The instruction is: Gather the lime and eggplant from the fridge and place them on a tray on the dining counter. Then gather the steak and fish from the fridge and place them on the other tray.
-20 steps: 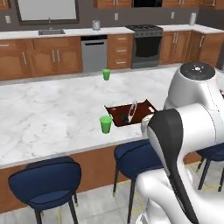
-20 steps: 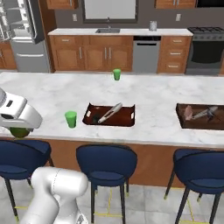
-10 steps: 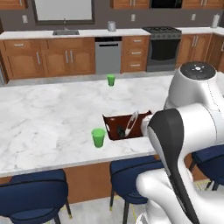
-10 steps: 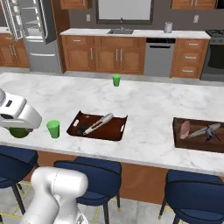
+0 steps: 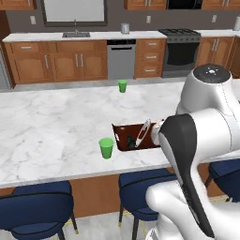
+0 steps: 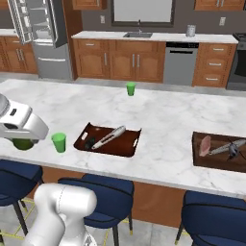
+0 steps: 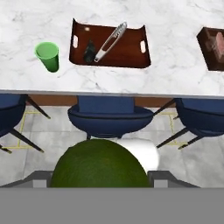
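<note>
Green lime (image 7: 99, 164) sits gripped between the gripper (image 6: 23, 139) fingers, near the dining counter (image 6: 163, 120) edge and short of the tray (image 7: 131, 54). A release here would likely drop it onto the floor.

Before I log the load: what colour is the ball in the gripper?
Dark green; the lime shows best in the hand view.

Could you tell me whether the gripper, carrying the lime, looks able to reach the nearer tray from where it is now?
Probably yes. The gripper holds the lime short of the dining counter edge, and the tray lies near that edge. A green cup stands apart to one side; part of the tray is bare.
</note>
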